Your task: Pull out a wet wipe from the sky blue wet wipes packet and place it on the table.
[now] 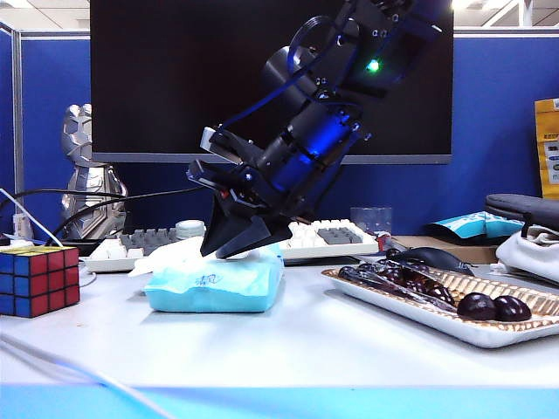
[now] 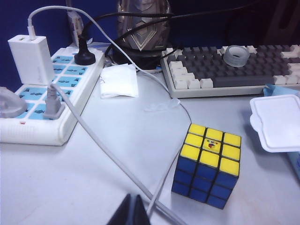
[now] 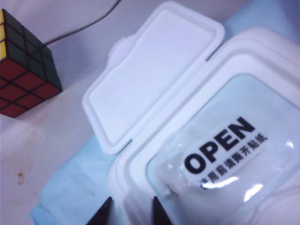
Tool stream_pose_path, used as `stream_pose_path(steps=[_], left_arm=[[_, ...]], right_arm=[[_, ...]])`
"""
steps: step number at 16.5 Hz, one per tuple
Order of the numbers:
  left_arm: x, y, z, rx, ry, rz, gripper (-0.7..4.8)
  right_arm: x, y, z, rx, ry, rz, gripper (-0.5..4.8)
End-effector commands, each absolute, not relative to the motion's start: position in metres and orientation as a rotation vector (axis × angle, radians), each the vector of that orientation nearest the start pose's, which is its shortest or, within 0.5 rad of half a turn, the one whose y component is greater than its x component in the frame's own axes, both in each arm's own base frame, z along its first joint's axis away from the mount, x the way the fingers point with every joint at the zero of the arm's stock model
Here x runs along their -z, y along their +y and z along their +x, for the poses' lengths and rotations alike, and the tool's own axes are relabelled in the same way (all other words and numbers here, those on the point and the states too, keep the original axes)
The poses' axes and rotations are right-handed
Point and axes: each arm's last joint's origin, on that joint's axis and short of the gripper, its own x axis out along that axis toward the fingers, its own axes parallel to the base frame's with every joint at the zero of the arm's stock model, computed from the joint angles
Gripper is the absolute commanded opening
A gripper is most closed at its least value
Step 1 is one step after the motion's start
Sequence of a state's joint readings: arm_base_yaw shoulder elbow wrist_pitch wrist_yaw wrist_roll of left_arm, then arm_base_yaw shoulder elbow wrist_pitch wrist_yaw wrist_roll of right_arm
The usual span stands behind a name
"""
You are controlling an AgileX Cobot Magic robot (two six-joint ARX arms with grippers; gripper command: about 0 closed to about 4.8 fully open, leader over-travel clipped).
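The sky blue wet wipes packet [image 1: 216,285] lies on the white tabletop [image 1: 306,349] in front of a keyboard [image 1: 327,236], between a Rubik's cube [image 1: 38,279] on the left and a tray [image 1: 524,327] of dark fruit on the right. The right gripper [image 1: 240,244] reaches down at a slant from the upper right and hangs over the packet's top, its dark fingertips just at the packet's white lid frame. In the right wrist view the packet's hinged white lid [image 3: 152,72] stands flipped open beside the opening, where a clear seal sticker printed "OPEN" [image 3: 225,150] covers the wipes; the right gripper [image 3: 132,211] shows two dark fingertips parted with a gap between them, straddling the rim of the lid frame, with nothing pinched that can be seen. The left gripper [image 2: 132,213] shows only as a dark tip at the edge of the left wrist view, its fingers pressed together with nothing between them; it hangs over the tabletop near the Rubik's cube [image 2: 207,164], with a power strip [image 2: 44,93] and white cable [image 2: 98,140] beside it.
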State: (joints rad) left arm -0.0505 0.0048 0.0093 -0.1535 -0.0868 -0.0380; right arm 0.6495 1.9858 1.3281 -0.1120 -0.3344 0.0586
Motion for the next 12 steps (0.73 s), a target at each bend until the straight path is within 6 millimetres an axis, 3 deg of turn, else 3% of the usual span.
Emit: stream_pose_path(steps=[1,12], left_arm=[[-0.1494,-0.0025,0.0961,-0.036,0.159,-0.026,-0.05],[-0.1494,-0.0025,0.0961,-0.037,0.159,-0.026,-0.05]], right_arm=[[-0.1758,0.2680,0.3372,-0.903,0.777,-0.072,1.05],[-0.1672,0.2732,0.3470,-0.837,0.699,-0.088,1.03]])
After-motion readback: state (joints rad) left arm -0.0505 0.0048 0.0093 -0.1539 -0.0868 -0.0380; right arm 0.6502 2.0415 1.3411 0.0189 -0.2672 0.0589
